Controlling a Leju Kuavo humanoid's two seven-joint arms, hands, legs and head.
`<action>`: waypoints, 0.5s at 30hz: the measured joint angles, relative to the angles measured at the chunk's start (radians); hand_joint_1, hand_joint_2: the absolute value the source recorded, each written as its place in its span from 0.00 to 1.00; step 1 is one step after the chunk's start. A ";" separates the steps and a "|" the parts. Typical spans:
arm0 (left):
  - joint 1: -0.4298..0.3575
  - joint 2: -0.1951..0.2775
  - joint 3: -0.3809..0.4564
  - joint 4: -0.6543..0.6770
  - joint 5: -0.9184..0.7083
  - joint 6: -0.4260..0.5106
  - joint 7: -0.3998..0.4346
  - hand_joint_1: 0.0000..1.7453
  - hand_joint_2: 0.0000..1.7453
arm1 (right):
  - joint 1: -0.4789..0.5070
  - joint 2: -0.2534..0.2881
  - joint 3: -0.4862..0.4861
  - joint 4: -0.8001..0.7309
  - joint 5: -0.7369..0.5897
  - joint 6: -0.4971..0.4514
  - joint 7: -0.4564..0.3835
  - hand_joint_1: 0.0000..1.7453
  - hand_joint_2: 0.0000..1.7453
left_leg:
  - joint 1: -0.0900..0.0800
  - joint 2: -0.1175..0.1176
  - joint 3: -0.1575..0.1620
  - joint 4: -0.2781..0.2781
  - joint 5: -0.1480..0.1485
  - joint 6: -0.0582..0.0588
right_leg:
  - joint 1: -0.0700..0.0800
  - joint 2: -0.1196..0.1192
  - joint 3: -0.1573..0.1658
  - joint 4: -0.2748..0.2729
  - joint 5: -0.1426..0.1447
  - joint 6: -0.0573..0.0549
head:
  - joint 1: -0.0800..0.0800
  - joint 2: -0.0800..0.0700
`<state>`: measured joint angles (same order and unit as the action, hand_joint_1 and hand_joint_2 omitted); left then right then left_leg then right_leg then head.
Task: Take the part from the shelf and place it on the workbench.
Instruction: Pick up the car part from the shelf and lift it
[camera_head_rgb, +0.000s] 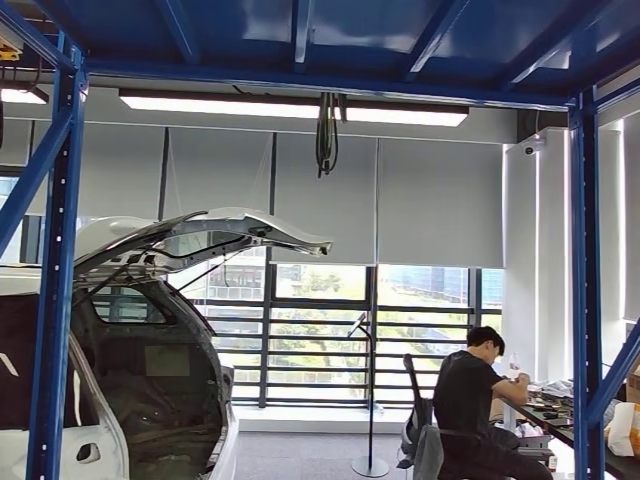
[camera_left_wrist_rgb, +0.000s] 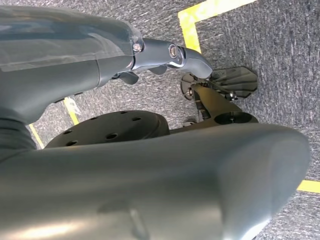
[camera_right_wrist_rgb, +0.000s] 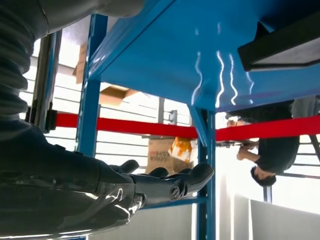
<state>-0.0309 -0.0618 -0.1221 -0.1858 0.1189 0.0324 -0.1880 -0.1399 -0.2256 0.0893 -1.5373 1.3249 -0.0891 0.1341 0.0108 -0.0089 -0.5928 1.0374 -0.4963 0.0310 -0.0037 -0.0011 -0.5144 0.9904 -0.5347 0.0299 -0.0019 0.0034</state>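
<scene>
In the right wrist view my right hand (camera_right_wrist_rgb: 166, 182) lies with its fingers stretched out and nothing in it, close above a blue shelf board (camera_right_wrist_rgb: 170, 60). A dark flat thing (camera_right_wrist_rgb: 279, 45) lies against that board at its far end; I cannot tell whether it is the part. My left hand (camera_left_wrist_rgb: 162, 55) hangs over grey carpet with its fingers straight and holds nothing. The head view looks through the blue shelf frame (camera_head_rgb: 56, 300) into the room.
A white car (camera_head_rgb: 151, 370) with its tailgate raised stands at the left. A person (camera_head_rgb: 472, 400) sits at a cluttered desk (camera_head_rgb: 558, 420) at the right, with a floor stand (camera_head_rgb: 370, 400) between. Red beams (camera_right_wrist_rgb: 143, 127) and cardboard boxes (camera_right_wrist_rgb: 162, 152) lie beyond my right hand. Yellow tape (camera_left_wrist_rgb: 192, 25) marks the carpet.
</scene>
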 joint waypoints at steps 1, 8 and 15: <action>0.000 0.000 0.000 0.000 -0.002 0.000 0.000 0.00 0.00 | -0.004 0.006 0.000 0.000 0.015 -0.002 0.004 0.00 1.00 | 0.000 0.000 0.000 0.000 0.000 0.000 | 0.000 0.000 0.000 0.000 0.000 0.000 | 0.000 0.000; -0.001 0.000 -0.001 0.000 -0.014 -0.002 0.000 0.00 0.00 | -0.063 0.036 -0.007 0.027 0.044 0.012 0.005 0.00 1.00 | 0.000 0.000 0.000 0.000 0.000 0.000 | 0.000 0.000 0.000 0.000 0.000 0.000 | 0.000 0.000; -0.002 0.000 -0.004 0.000 -0.027 -0.004 0.001 0.00 0.00 | -0.135 0.047 -0.025 0.117 0.027 0.028 -0.002 0.00 1.00 | 0.000 0.000 0.000 0.000 0.000 0.000 | 0.000 0.000 0.000 0.000 0.000 0.000 | 0.000 0.000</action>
<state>-0.0332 -0.0618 -0.1264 -0.1858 0.0923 0.0282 -0.1873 -0.2753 -0.1787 0.0648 -1.4202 1.3521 -0.0615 0.1325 0.0107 -0.0089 -0.5928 1.0375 -0.4961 0.0308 -0.0038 -0.0012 -0.5145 0.9908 -0.5347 0.0300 -0.0019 0.0034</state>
